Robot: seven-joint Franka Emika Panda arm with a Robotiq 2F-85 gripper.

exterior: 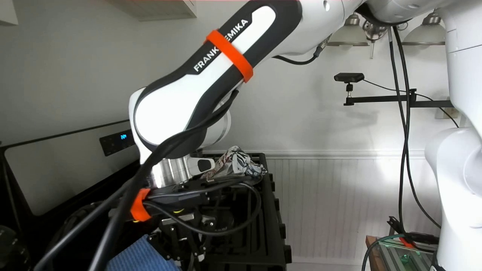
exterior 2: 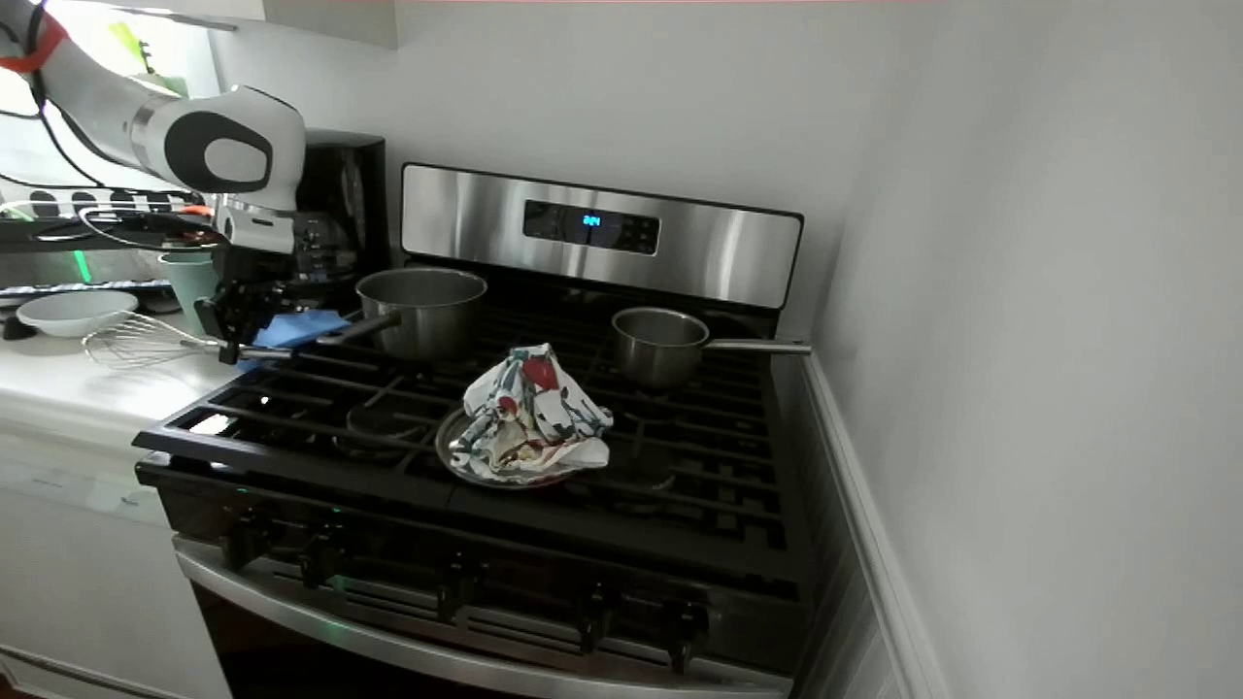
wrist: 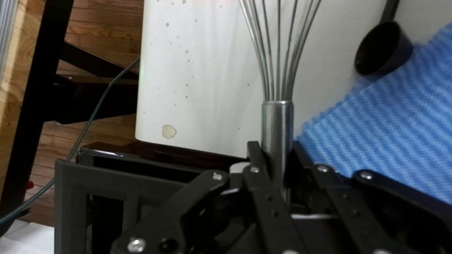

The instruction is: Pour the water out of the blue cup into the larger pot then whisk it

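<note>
My gripper [wrist: 275,150] is shut on the steel handle of the whisk [wrist: 277,123], with one finger on each side. In an exterior view the gripper [exterior 2: 230,345] points down at the counter's edge beside the stove. The whisk [exterior 2: 146,342] lies level there, wires over the counter; whether it touches the counter I cannot tell. The larger pot [exterior 2: 427,320] stands on the back left of the stove, right of the gripper. A pale blue-green cup [exterior 2: 189,277] stands on the counter behind the gripper. The insides of cup and pot are not visible.
A smaller steel pot [exterior 2: 660,348] stands at the stove's back right. A floral cloth [exterior 2: 534,413] is heaped on a round metal dish. A blue cloth [wrist: 381,141] and black scoop [wrist: 378,49] are beside the whisk. A white bowl [exterior 2: 76,313] stands at the counter's left.
</note>
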